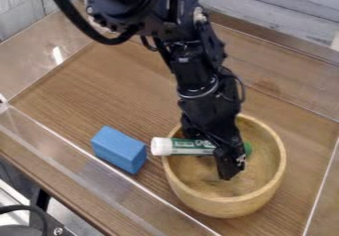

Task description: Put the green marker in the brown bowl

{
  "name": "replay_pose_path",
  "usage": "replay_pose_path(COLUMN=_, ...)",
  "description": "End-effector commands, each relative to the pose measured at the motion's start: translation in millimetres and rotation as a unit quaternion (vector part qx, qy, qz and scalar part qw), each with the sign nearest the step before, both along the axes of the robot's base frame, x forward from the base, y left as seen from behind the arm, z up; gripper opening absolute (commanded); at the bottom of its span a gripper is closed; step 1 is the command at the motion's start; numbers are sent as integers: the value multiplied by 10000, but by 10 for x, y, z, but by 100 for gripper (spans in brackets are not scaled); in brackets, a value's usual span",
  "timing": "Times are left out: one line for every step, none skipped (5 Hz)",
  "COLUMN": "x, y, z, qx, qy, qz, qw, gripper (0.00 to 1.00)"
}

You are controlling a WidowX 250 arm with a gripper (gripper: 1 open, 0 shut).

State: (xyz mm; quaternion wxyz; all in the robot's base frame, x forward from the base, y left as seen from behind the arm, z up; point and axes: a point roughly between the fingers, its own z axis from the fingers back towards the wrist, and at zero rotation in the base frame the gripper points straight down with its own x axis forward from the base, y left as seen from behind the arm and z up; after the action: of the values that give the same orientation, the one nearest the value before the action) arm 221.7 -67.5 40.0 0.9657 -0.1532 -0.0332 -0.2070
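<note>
Wide wooden worktop (106, 86) fills the view, clear walls standing around its edges. The black robot arm (172, 37) sweeps in from the top left and bends down over the near right corner. Down there sits the brown bowl (255, 185), big, round and pale, thick rim all the way around. The fingers (212, 149) point steeply down into the bowl and are spread as wide as they go, gripping nothing. And there's the green marker (183, 145), lying roughly level across the bowl's left side: white end poking out over the rim toward the left, the rest running in under the fingers, with the green cap end poking out plainly just right of them. Just left of the bowl, a small blue block (119, 149) rests flat on the worktop, close to the marker's white tip but apart from it.
</note>
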Motion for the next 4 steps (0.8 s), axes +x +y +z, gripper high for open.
replay_pose_path(x=0, y=-13, z=79, qx=-25, qy=-73, qz=-5, qw=10000, gripper=100)
replay_pose_path(x=-11, y=-1, z=76, qx=3, qy=-39, qz=-32, qw=10000, gripper=100)
replay_pose_path(x=-22, y=-1, z=71, qx=7, qy=-15, qz=-56, qw=10000, gripper=0)
replay_pose_path(x=-37, y=10, z=78, qx=10, qy=23, qz=-102, qw=9999, gripper=0)
